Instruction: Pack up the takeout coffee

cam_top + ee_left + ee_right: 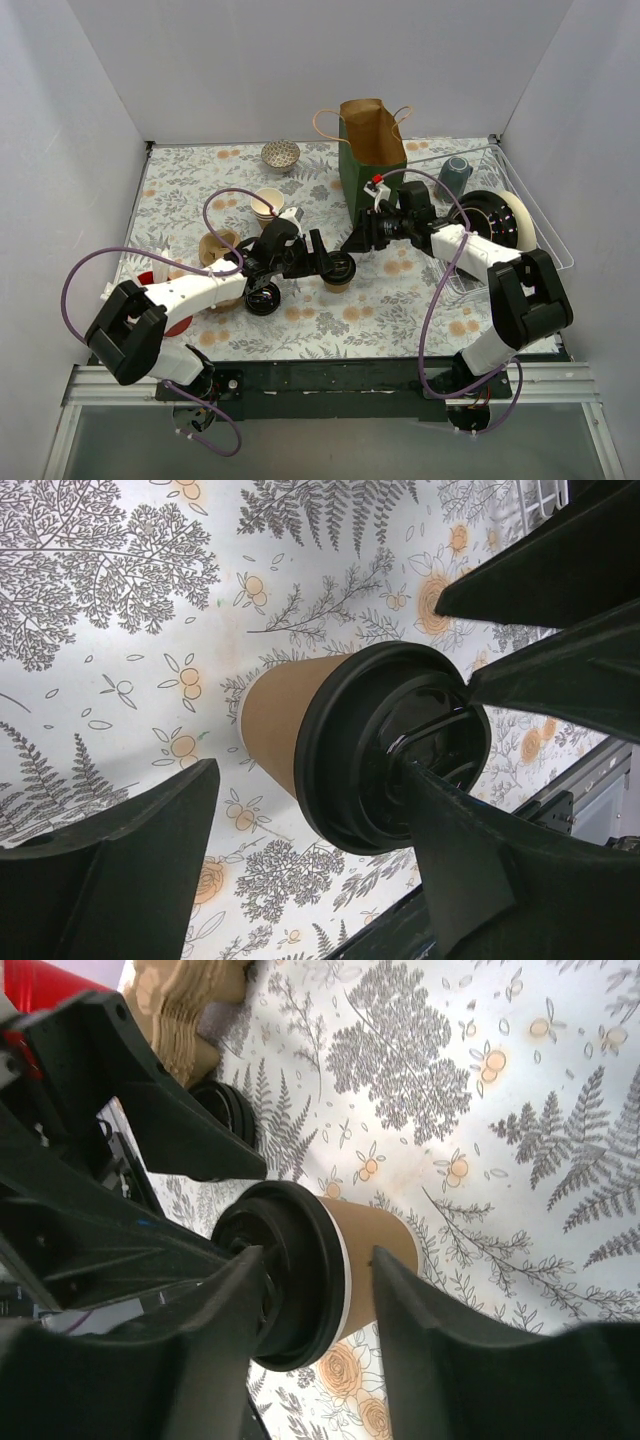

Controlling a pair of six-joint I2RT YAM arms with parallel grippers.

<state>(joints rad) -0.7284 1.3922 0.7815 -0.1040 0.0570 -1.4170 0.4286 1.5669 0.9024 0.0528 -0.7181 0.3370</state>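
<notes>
Cup (338, 271) upright on tabletop (400, 290), between both spread claws, left (335, 268) and right (352, 243); neither grips it.

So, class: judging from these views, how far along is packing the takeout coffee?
Done: the lid is already on the takeout coffee. In hand: the cup stands on the table, with the left claw and the right claw both open near it. Left: grip it, lift it and lower it into the open green bag.

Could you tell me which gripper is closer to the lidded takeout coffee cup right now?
Left. The left gripper is just left of the takeout coffee cup's lid, fingers open; the right gripper hovers just behind it, toward the green bag.
</notes>
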